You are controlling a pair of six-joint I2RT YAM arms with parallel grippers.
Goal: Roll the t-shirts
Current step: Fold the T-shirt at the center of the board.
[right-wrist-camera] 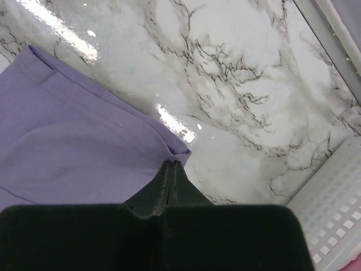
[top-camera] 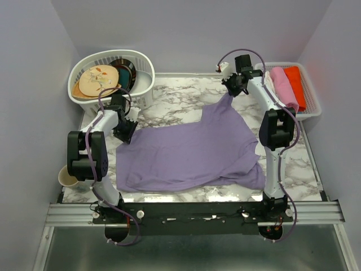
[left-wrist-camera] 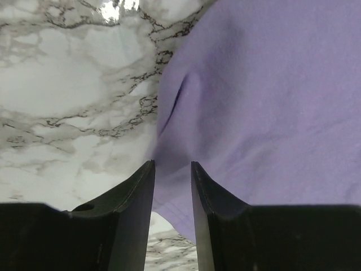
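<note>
Pinching a far corner of the lavender t-shirt (top-camera: 192, 152) in the clenched right gripper (right-wrist-camera: 172, 165), straddling its edge with the left gripper (left-wrist-camera: 172, 164) unclamped, probably risking thin fabric slipping free.

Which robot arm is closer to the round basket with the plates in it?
Left. The left gripper hangs just in front of the basket, at the t-shirt's edge. The right gripper is across the table, pinching another corner of the shirt.

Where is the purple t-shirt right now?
Top view: the purple t-shirt lies spread mid-table, its far right corner pinched by the right pincer near the white tray, its left edge between the fingers of the open left pincer.
</note>
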